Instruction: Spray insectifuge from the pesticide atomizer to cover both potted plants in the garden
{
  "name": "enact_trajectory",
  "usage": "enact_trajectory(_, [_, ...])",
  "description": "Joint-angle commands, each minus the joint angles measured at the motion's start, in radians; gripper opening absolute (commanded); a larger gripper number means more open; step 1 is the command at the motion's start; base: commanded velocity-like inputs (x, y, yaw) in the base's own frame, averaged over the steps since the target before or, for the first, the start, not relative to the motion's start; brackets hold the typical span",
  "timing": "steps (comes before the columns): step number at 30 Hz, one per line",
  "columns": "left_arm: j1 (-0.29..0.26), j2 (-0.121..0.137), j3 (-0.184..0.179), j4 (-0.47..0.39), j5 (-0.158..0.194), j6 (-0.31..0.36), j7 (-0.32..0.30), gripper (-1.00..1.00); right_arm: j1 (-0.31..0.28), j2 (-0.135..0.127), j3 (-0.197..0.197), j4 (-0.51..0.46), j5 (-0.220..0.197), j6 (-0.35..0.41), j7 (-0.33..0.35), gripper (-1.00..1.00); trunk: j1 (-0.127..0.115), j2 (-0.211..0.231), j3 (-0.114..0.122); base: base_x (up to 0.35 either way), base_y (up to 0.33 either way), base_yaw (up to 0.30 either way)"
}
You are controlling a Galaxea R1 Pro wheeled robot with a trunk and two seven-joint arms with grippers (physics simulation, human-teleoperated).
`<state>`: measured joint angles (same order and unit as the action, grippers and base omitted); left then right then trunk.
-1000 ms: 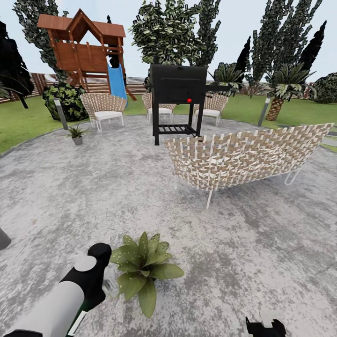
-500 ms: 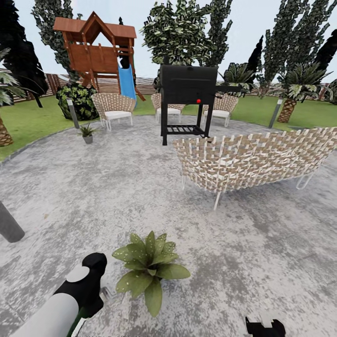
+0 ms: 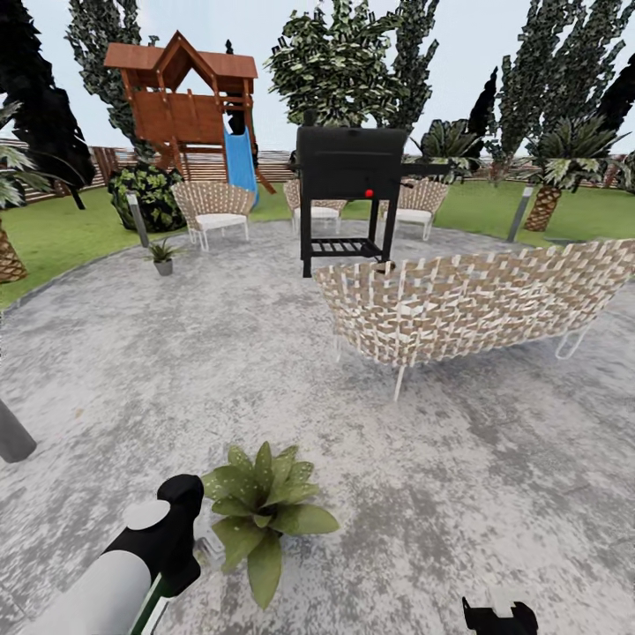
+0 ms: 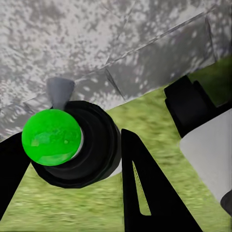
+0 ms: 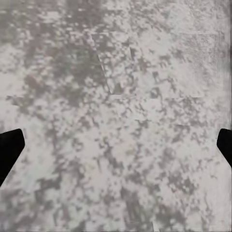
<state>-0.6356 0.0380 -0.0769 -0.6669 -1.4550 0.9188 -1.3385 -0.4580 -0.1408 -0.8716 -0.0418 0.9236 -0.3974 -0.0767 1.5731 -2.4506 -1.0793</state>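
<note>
Atomizer [image 4: 67, 145]: clamped in left gripper [image 4: 72, 159]; view shifted, near plant [image 3: 260, 507] closer. Right gripper [image 5: 116, 145]: fingers spread, empty.

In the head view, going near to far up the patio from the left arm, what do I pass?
Black-and-white left arm → near speckled-leaf potted plant → woven cream sofa → black barbecue grill → woven armchair → wooden playhouse with blue slide.

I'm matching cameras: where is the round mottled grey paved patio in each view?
Head view: the mottled grey paved patio spans middle and foreground.
Left wrist view: beyond the green-capped black atomizer gripped by the left claw.
Right wrist view: beneath the open right claw.
Shared landmark: its edge against green lawn, head and left wrist views.
</note>
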Motion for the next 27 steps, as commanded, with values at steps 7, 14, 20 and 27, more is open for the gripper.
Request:
enact_trajectory(7, [-0.005,0.001,-0.004,-0.002,-0.004,0.009,-0.013,-1.0,-0.001,0.0,-0.006,0.002,0.011,-0.003,-0.006,1.0,0.0,0.0,-0.001,0.172,-0.244,0.229])
enact_trajectory(14, [-0.009,-0.001,-0.006,0.001,0.0,0.008,-0.033,-1.0,-0.001,0.0,-0.005,0.002,0.011,-0.003,-0.006,1.0,0.0,0.0,-0.001,0.038,-0.035,0.277])
enact_trajectory(20, [-0.027,-0.002,-0.012,0.0,-0.01,-0.046,-0.172,-1.0,-0.001,0.0,-0.005,0.002,0.011,-0.003,-0.006,1.0,0.0,0.0,-0.001,0.001,0.0,0.278])
enact_trajectory(27, [-0.056,-0.009,-0.012,0.0,-0.01,-0.057,-0.194,-1.0,-0.001,0.0,-0.006,0.002,0.011,-0.003,-0.006,1.0,0.0,0.0,-0.001,0.039,-0.046,0.157])
